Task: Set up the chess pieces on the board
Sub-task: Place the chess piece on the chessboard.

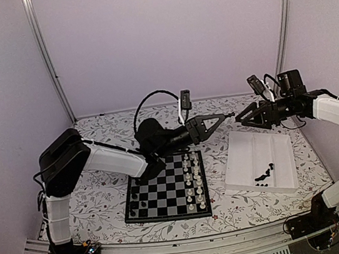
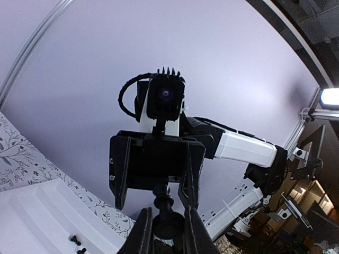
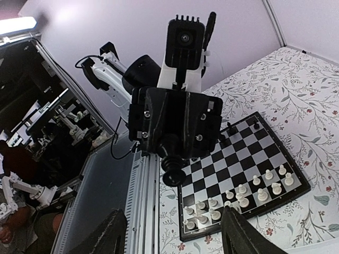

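black chess piece (image 3: 172,172) sits pinched between the two fingers of the left gripper (image 1: 226,116), whose jaws are drawn in narrow on it and hold it in the air, off the tabletop (image 1: 95,137). the right gripper (image 1: 241,119) faces it tip to tip with its jaws spread wide. one finger stands on either side of the piece's free end, apart from it, and it has hold of nothing. in the top view the meeting point hangs over the strip between the board (image 1: 169,212) and the white tray (image 1: 248,147), toward the far edge of the tabletop.

the piece's long axis runs level along the line between the two grippers, across the tabletop from left to right. one end is buried between the left fingers and the other pokes out toward the right gripper. which end is the base i cannot tell.

counted: one piece held, one board, one tray. on the board at least three black pieces (image 1: 134,197) can be made out by its left edge. white pieces (image 1: 194,180) stand in two lines along its right edge, too small to count surely. a small cluster of loose black pieces lies in the tray toward its near edge, their number unclear.
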You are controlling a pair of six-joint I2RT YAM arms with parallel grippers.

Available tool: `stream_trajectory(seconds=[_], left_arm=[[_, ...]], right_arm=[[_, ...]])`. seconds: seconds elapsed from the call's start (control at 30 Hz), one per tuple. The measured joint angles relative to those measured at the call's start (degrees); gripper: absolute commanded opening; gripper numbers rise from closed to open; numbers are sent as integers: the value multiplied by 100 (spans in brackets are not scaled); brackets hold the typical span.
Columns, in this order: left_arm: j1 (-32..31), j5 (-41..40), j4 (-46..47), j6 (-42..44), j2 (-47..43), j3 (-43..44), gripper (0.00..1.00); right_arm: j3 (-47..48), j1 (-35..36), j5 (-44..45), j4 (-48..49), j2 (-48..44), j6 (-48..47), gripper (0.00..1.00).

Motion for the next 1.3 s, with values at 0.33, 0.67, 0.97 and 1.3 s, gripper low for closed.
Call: stream_trajectory(seconds=[0.33, 0.67, 0.97, 1.3], left_arm=[[-52, -33, -70, -138, 310, 369, 7], [-122, -28, -190, -142, 424, 573, 7], [-142, -4, -297, -164, 535, 697, 6], [-144, -72, -446, -129, 533, 741, 28]], right_arm=[[-144, 52, -332, 863, 2, 841, 56], [-72, 87, -317, 981, 153, 968, 42], [-66, 87, -243, 1049, 179, 1123, 23], [17, 98, 79, 826, 177, 848, 5]])
